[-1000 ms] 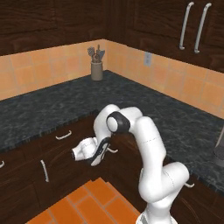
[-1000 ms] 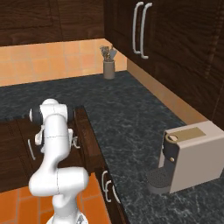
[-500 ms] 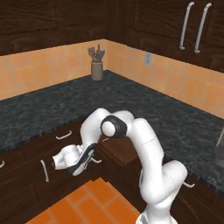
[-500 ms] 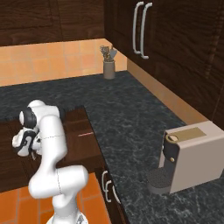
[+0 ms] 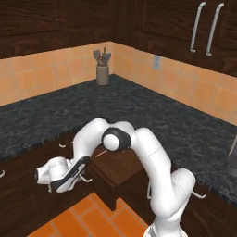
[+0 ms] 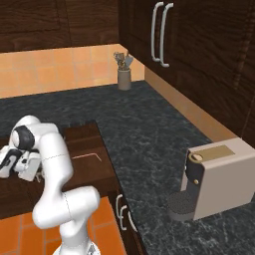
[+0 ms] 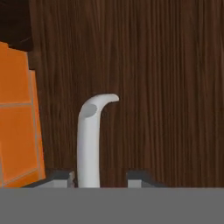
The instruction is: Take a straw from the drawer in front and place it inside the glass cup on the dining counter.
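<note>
Black granite counter wraps an orange-tiled corner, dark cabinets, orange floor; no readable writing. Drawer pulled out, straw lying inside. Gripper straddles the handle, jaws partly apart, not clamping.

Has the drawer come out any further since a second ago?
Yes. In the left base view the drawer now juts well out from under the black counter edge, towards the orange floor; earlier it was barely open. The straw lies inside.
</note>
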